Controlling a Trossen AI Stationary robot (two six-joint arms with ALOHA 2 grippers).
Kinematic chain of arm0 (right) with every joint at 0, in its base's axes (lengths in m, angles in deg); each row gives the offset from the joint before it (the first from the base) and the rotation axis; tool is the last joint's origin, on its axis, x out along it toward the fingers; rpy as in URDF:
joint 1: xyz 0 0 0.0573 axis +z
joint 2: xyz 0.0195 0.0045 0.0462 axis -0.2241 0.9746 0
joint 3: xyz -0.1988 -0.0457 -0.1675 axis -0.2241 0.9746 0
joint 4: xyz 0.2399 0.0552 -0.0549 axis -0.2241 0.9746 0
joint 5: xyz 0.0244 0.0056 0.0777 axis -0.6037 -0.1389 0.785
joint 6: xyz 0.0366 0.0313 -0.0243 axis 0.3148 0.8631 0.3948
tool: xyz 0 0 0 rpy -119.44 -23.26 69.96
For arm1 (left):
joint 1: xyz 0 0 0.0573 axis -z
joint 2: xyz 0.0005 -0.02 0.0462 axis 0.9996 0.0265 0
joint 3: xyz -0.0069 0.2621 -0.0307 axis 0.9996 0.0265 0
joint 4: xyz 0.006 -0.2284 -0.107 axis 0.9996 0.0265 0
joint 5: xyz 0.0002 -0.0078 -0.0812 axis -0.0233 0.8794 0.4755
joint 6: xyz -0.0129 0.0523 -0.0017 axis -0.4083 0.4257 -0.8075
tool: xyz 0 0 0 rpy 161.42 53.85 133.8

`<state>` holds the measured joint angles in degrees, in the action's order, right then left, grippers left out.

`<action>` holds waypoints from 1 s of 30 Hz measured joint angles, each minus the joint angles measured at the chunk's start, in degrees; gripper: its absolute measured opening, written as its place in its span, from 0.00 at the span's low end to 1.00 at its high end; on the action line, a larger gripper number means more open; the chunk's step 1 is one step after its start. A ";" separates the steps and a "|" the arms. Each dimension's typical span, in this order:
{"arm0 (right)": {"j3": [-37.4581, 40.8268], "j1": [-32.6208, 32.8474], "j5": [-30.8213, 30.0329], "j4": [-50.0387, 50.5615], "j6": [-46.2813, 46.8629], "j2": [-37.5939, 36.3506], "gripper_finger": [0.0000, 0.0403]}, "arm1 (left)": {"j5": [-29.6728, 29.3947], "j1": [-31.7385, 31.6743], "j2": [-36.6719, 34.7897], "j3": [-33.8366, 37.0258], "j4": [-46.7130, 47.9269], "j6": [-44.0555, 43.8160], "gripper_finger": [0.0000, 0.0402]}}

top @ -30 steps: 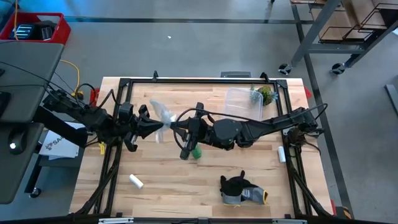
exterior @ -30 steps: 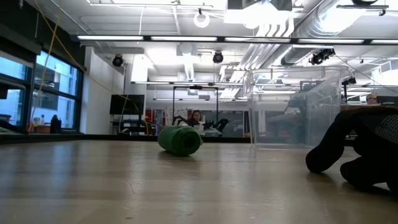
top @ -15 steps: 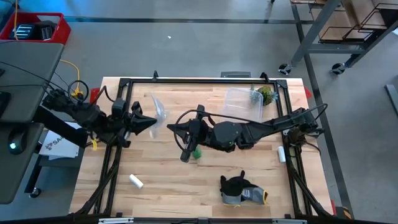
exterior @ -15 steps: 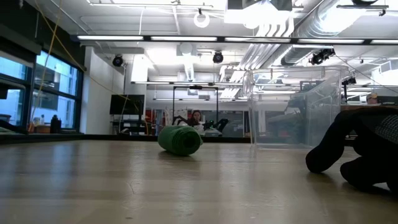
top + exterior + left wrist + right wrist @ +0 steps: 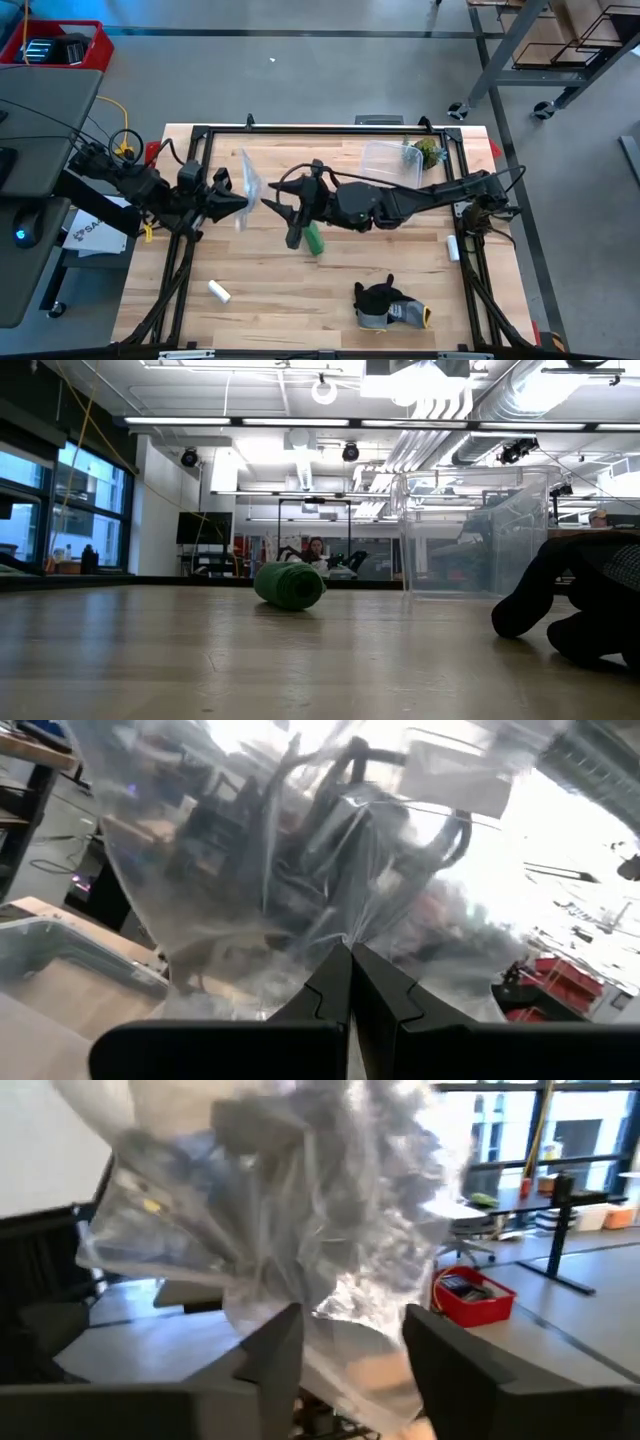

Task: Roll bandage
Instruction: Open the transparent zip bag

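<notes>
The bandage point(image 5: 315, 238) is a small green roll lying on its side on the wooden table, also seen in the low view point(image 5: 290, 585). No gripper touches it. Above the table's left middle, my left gripper point(image 5: 244, 200) is shut on a clear plastic bag point(image 5: 246, 182). My right gripper point(image 5: 268, 196) faces it from the right, open, with its fingers either side of the bag's crumpled plastic point(image 5: 340, 1295). The bag fills both wrist views. My left gripper pinches a gathered, crumpled part of the bag point(image 5: 345, 935) between its two shut fingers point(image 5: 335, 985), coming about level from the table's left. The bag stands up and hangs past the fingertips, clear of the table. My right gripper: whether its fingers touch the bag, I cannot tell.
A clear plastic container point(image 5: 392, 165) stands at the far right with a green tuft point(image 5: 428, 153) beside it. A white cylinder point(image 5: 219, 291) lies near left, and another point(image 5: 452, 247) at the right edge. A dark glove point(image 5: 385, 305) lies near the front, right of centre.
My right gripper has opened and let go of the bag. My left gripper has drawn back toward the table's left edge with the bag, which was bunched between the two grippers and now hangs from the left one alone. The green roll has stayed put.
</notes>
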<state>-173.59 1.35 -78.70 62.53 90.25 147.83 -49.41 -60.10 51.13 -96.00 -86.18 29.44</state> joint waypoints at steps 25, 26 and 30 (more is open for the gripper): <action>0.00 0.27 9.75 -1.54 0.50 -0.02 0.03 | -2.47 0.46 2.71 0.00 0.53 0.08 0.00; 0.00 0.63 7.97 -1.55 1.06 -0.02 0.02 | -2.80 0.46 2.69 0.00 0.67 0.07 0.00; 0.00 1.91 3.03 -0.83 3.00 -0.02 0.00 | -3.13 0.48 1.86 0.00 1.85 0.11 0.00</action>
<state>-173.59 3.27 -75.67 61.71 93.24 147.81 -52.53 -59.62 52.99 -96.00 -84.33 29.55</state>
